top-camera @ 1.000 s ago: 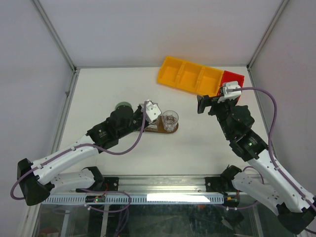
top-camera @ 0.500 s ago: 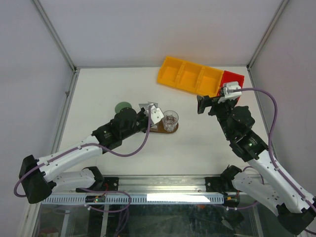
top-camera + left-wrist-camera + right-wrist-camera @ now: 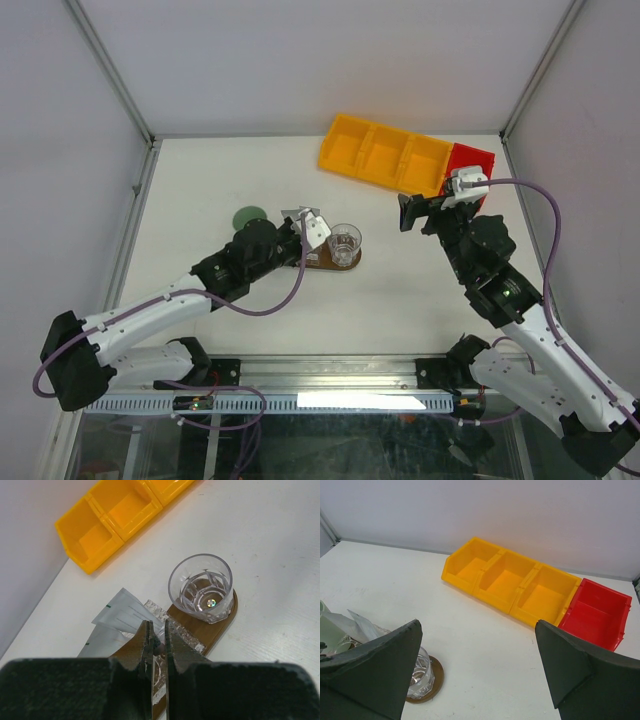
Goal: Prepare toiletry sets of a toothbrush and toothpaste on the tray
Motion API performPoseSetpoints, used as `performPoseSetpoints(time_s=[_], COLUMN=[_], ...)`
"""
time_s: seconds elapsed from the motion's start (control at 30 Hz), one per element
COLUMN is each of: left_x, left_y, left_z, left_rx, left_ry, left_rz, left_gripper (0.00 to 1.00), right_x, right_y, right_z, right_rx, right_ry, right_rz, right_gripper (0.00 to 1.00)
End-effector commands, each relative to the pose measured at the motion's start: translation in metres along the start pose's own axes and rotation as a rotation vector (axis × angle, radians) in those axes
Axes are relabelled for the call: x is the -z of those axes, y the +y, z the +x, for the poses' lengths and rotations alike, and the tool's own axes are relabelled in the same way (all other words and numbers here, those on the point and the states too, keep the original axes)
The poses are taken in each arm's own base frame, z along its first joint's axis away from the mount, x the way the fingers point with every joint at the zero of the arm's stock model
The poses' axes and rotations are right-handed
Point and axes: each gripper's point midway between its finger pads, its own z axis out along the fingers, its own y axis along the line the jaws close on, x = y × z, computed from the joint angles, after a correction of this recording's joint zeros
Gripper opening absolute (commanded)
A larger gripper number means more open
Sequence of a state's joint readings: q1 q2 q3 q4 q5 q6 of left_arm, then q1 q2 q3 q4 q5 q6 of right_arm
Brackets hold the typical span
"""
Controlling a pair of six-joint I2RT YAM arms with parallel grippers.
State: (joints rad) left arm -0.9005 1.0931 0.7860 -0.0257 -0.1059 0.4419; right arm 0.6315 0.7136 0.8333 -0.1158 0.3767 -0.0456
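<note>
The left arm (image 3: 160, 305) has slid toward the table's right edge, uncovering the mint-green cup (image 3: 248, 216); its claw (image 3: 156, 630), with the pinched white packets (image 3: 182, 639), has edged nearer the glass (image 3: 344, 243).

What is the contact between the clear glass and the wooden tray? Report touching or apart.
Touching. The left wrist view shows the clear glass standing with its base on the rounded end of the wooden tray.

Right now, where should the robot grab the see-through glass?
Probably its round wall, midway up, from the right with the open right gripper. The glass stands upright on the tray's end, and the left gripper crowds its other side.
</note>
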Motion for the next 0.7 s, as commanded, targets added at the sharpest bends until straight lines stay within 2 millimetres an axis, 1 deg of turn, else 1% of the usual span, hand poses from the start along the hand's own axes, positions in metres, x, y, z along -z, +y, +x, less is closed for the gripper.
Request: performPoseSetpoints(time_s=[0.0, 0.17, 0.37, 0.67], left_x=[-0.003, -0.007, -0.009, -0.013], left_y=[0.011, 0.01, 0.01, 0.007], left_z=[-0.013, -0.005, 0.0, 0.008], left_rx=[0.003, 0.002, 0.009, 0.004], left_ry=[-0.059, -0.04, -0.031, -0.008], left_rz=[-0.037, -0.037, -0.037, -0.027], left_gripper=[0.0, 0.0, 0.01, 0.03], right_x=[0.002, 0.002, 0.001, 0.003], right_y=[0.0, 0.0, 0.0, -0.001], right_z=[-0.018, -0.018, -0.016, -0.018], right_rx=[-0.039, -0.041, -0.043, -0.047], right_ry=[-0.068, -0.069, -0.064, -0.072], right_rz=[-0.007, -0.007, -0.006, -0.008], right_gripper=[1.0, 0.99, 0.99, 1.0])
